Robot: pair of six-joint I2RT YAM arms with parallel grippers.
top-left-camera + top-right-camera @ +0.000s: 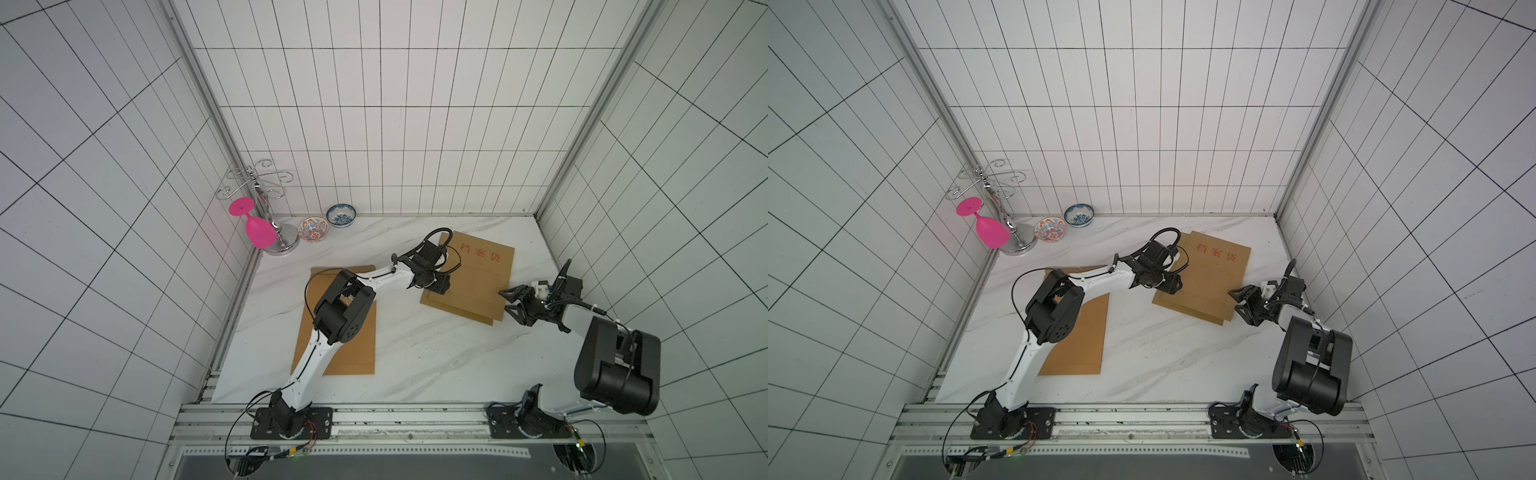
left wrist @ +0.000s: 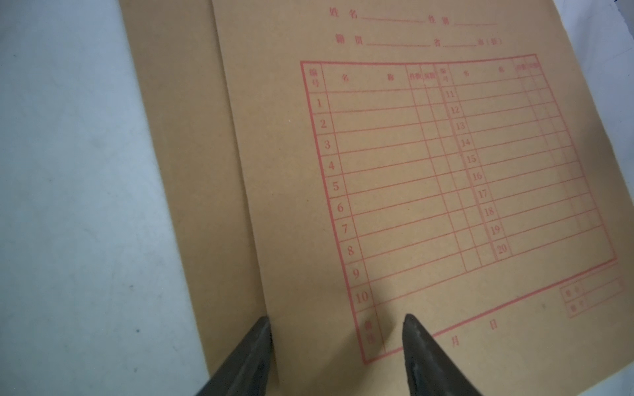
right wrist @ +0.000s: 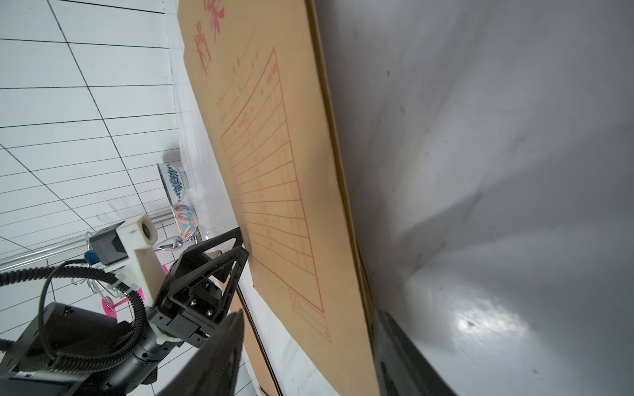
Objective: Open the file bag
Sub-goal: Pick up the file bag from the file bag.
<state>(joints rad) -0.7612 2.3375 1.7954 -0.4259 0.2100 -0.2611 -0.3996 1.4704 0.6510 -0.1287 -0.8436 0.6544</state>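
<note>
The bag (image 1: 469, 278) lies flat right of centre in both top views, on a second bag (image 2: 178, 137). The left gripper (image 2: 336, 320), part open and empty, sits over its lower-left corner. The right gripper (image 1: 505, 300), open, straddles its right edge and may pinch both bags together. Red print reads 档案袋, with rows 1–20.

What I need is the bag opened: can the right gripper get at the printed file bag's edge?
Probably yes: the right gripper, open, sits at the file bag's near corner; nothing stands between.
</note>
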